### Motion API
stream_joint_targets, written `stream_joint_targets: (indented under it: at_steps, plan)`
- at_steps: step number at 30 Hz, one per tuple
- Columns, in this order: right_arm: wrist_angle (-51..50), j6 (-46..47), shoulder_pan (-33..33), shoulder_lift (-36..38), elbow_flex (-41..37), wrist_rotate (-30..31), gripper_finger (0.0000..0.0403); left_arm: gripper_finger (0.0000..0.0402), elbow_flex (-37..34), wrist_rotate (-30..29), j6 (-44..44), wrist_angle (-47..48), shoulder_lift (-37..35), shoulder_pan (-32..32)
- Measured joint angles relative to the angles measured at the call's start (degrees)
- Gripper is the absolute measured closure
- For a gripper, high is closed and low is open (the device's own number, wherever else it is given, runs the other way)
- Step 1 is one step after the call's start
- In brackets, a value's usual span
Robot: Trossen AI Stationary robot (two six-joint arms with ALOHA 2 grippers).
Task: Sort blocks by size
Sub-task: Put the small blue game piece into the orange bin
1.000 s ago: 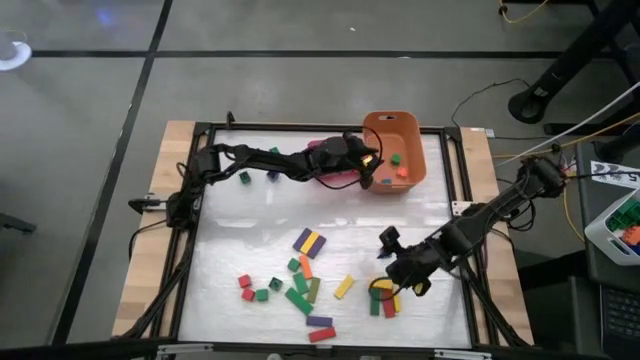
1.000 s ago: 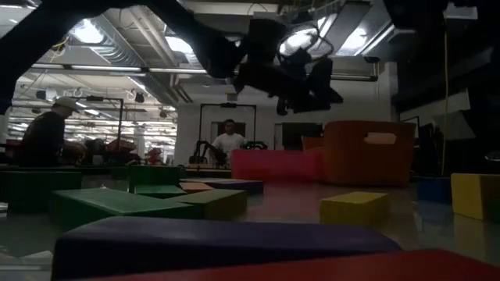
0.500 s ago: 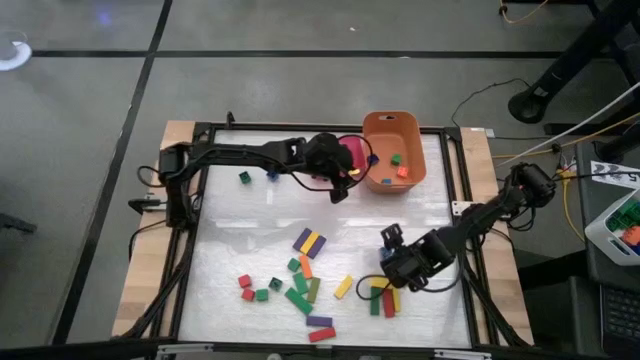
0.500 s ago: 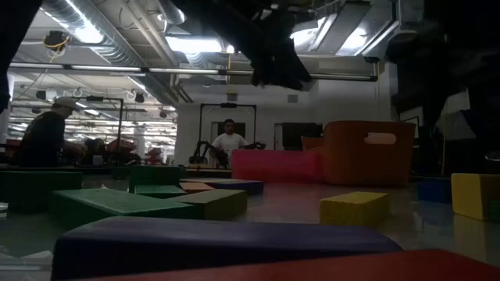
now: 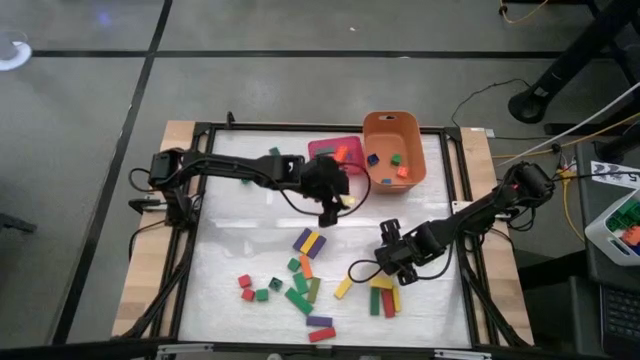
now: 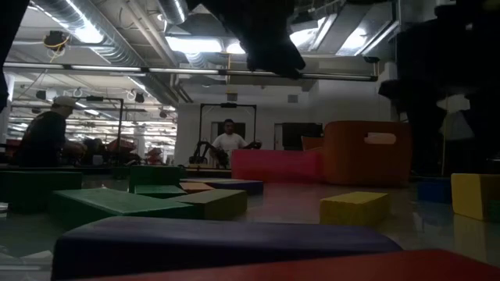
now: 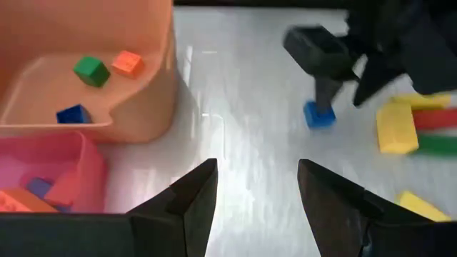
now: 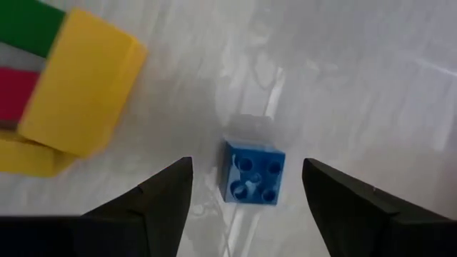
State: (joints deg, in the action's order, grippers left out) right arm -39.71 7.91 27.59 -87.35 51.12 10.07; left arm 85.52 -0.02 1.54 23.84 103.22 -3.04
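Observation:
Several coloured blocks (image 5: 305, 285) lie on the white table near its near edge. A small blue cube (image 8: 251, 173) lies flat on the table, studs up; it also shows in the left wrist view (image 7: 319, 114). My right gripper (image 8: 248, 161) is open, low over this cube, with one finger on either side and a gap at each. In the high view my right gripper (image 5: 385, 262) is beside a yellow, red and green cluster (image 5: 385, 297). My left gripper (image 5: 330, 212) is open and empty above the table's middle, near the pink tray (image 5: 322, 150).
The orange tub (image 5: 393, 128) at the far edge holds blue, green and orange cubes. The pink tray beside it holds a few blocks. Three small blocks (image 5: 244, 177) lie at the far left. People (image 6: 228, 143) stand in the room behind the table.
My left gripper has gone from over the orange tub toward the table's near and left edges, past the pink tray, and now stands above the table's middle. My right gripper has gone down and a little toward the far edge, off the yellow, red and green cluster.

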Motion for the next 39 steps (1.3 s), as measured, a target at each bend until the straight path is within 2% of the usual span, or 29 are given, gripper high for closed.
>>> stream_joint_targets:
  at_steps: [7, 19, 22, 25, 30, 35, 39]
  plan:
    - [0.49, 2.85, -0.02, 0.0, -3.15, 1.79, 0.0139, 0.0219, -0.02, -5.14, 0.02, 1.79, 0.0, 3.23]
    - [10.22, 4.56, -0.02, 0.04, -8.92, 2.39, 0.014, 0.0219, -0.04, -11.43, -1.38, 6.86, -1.51, 8.57]
    - [10.6, 5.94, -0.32, 0.12, -9.43, 2.57, 0.0158, 0.0219, -0.04, -11.91, -2.47, 9.11, -3.34, 10.29]
    - [11.21, 6.41, -0.7, 0.2, -10.01, 2.33, 0.0193, 0.0219, -0.04, -13.37, -4.29, 12.44, -5.84, 12.41]
    - [13.36, 5.2, -0.72, 0.11, -10.39, 5.7, 0.0263, 0.0219, -2.99, -19.99, -9.91, 17.27, -10.4, 17.64]
    - [12.8, 1.8, -1.31, 0.02, -8.03, 12.14, 0.0266, 0.0219, -10.18, -25.77, -20.01, 18.98, -15.72, 23.78]
    - [7.76, -3.05, -4.42, 0.0, -3.54, 14.81, 0.0264, 0.0219, -16.39, -30.7, -29.06, 18.8, -18.87, 28.79]
